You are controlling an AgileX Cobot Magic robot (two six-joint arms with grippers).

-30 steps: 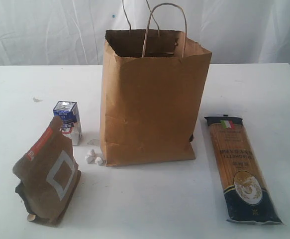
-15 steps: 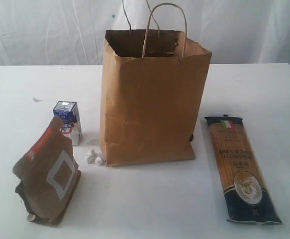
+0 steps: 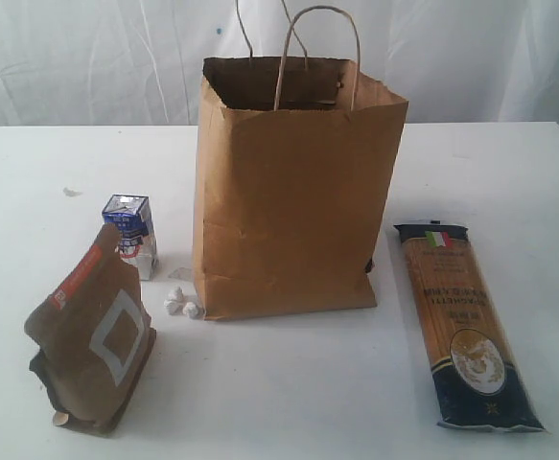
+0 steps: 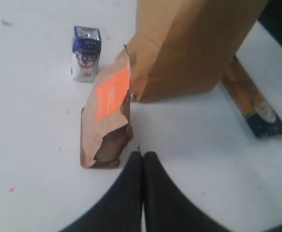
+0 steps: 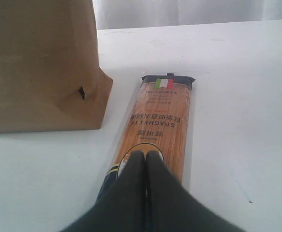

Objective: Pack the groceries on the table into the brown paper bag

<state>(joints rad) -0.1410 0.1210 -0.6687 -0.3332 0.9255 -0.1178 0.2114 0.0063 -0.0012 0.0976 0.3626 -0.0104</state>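
I am clenching my left fingers [image 4: 132, 176] and right fingers [image 5: 137, 176] on nothing. The brown paper bag [image 3: 293, 192] is standing on the tabletop [image 3: 289, 383], separating brown pouch [image 3: 92, 335] and carton [image 3: 130, 230] from the pasta pack [image 3: 461, 326].

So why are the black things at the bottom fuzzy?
Left wrist view: the left gripper is too close to the camera, so it blurs. Right wrist view: the right gripper blurs too; the pasta pack looks sharper. Exterior view: soft, even light on the bag.

Bright, diffuse light nearly washes out the flat white worktop [image 3: 289, 383]; shadows are faint and soft. Wrist views are softer, with the black left claw [image 4: 141, 159] and black right claw [image 5: 146, 159] blurred.
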